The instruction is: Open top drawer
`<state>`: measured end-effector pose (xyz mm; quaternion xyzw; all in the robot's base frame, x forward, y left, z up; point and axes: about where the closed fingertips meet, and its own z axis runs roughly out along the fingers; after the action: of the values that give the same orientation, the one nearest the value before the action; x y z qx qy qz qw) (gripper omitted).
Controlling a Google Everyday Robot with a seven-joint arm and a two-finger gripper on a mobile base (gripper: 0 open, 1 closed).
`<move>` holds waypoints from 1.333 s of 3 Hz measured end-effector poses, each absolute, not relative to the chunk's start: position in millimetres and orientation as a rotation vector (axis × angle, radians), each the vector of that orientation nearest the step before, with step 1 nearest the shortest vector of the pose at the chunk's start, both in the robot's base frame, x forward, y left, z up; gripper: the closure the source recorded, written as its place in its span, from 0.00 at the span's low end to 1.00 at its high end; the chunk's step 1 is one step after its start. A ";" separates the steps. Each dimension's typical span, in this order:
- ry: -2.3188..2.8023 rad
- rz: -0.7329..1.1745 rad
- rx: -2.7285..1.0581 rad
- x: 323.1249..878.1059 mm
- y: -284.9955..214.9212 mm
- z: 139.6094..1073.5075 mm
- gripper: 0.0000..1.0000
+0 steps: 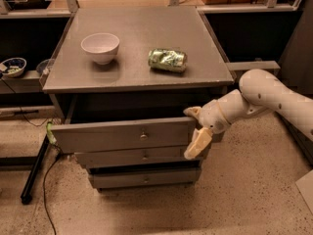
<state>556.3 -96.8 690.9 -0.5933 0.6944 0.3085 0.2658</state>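
The top drawer [122, 135] is the widest grey front, with a small round knob [143, 135] at its centre. It stands pulled partly out from under the tabletop, with a dark gap behind it. My gripper [194, 131] is at the drawer front's right end. Its fingers are spread: one fingertip [190, 112] rests at the top right corner of the front, and the other finger [197, 144] hangs down in front of the right edge. My white arm [274, 97] reaches in from the right.
Two narrower drawers [144, 156] sit shut below. On the cabinet top [142, 38] stand a white bowl [100, 47] and a crushed green can [167, 59]. A black pole and cables [34, 173] lie on the floor at left. Dark shelving stands behind.
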 end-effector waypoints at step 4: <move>1.818 0.979 -1.575 447.3 -126.6 734.4 0.00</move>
<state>447.3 -126.6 734.4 -0.5842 0.6742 0.3631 0.2689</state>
